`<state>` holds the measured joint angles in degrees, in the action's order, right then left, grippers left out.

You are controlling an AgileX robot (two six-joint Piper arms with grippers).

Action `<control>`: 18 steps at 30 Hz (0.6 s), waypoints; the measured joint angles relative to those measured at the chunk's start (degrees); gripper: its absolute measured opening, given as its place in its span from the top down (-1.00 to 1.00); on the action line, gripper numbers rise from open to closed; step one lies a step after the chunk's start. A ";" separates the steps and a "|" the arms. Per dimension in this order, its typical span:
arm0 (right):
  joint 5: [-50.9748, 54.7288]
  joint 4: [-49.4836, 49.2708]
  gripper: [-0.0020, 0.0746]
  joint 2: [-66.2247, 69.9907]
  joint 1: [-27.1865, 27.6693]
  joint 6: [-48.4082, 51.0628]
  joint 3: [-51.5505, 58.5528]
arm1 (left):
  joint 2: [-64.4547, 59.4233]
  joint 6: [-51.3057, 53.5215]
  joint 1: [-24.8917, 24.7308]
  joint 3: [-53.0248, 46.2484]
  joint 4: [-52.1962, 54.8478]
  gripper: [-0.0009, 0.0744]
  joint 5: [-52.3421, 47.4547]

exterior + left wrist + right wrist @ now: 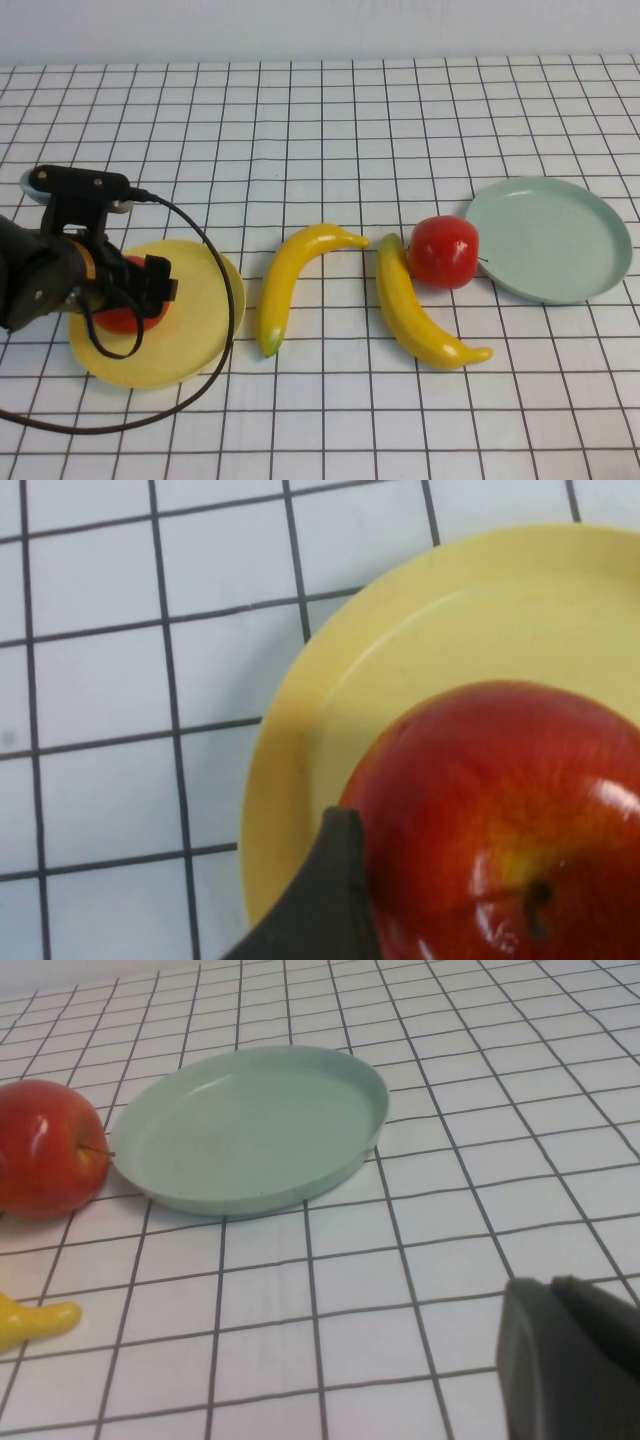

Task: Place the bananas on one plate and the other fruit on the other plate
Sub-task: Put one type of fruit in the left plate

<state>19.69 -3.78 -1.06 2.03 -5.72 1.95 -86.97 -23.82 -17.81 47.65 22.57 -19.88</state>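
High view, table: white surface with a black grid; no brand, label or writing can be read on anything.
Left gripper: left gripper is at 9 o'clock of the table, low over the yellow plate, with its fingers on both sides of a red apple. Whether they press the apple or stand off it I cannot tell.
Yellow plate: it lies at about 8 o'clock, and the apple in the gripper is over its left part.
Bananas: one banana lies near the centre, just at 3 o'clock of the yellow plate; the second banana lies at 3 o'clock of the first, apart from it.
Second apple: second red apple touches the upper part of the second banana and sits beside the rim of the green-blue plate, at its 9 o'clock.
Left wrist view: only here the apple's stem dimple with a yellowish tinge shows, and one dark finger close beside the apple.
Right wrist view: right gripper is out of the high view; here only a dark part of it shows, above bare table near the green-blue plate. Its fingers are shut on nothing.
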 joint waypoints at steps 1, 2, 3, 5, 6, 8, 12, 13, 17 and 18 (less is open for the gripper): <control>0.00 0.00 0.99 0.00 0.00 0.00 0.00 | 0.39 0.00 0.00 0.00 0.00 -0.80 0.00; 0.00 0.00 0.99 0.00 0.00 0.00 0.00 | 0.96 0.00 0.00 0.00 0.00 -0.80 -0.13; 0.00 0.00 0.99 0.00 0.00 0.00 0.00 | 1.78 0.00 0.11 0.00 0.00 -0.80 -0.13; 0.00 0.00 0.99 0.00 0.00 0.00 0.00 | 3.73 0.00 0.09 0.00 0.00 -0.80 -0.22; 0.00 0.00 0.99 0.00 0.00 0.00 0.00 | 5.02 0.00 0.09 0.00 0.00 -0.80 -0.22; 0.00 0.00 0.99 0.00 0.00 0.00 0.00 | 8.03 0.15 -0.45 0.13 -0.25 -0.80 -0.53; 0.00 0.00 0.99 0.00 0.00 0.00 0.00 | 12.27 9.17 -6.07 4.79 -3.94 -0.80 -6.63; 0.00 0.00 0.99 0.00 0.00 0.00 0.00 | 12.39 11.83 -7.90 6.55 -4.87 -0.80 -8.58; 0.00 0.00 0.99 0.00 0.00 0.00 0.00 | 9.36 18.83 -15.86 15.33 -6.58 -0.80 -12.52; 0.00 0.00 0.99 0.00 0.00 0.00 0.00 | 8.02 19.50 -17.30 17.03 -6.67 -0.80 -12.81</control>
<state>19.69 -3.78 -1.06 2.03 -5.72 1.95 -78.95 -4.32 -35.11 64.68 15.90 -32.69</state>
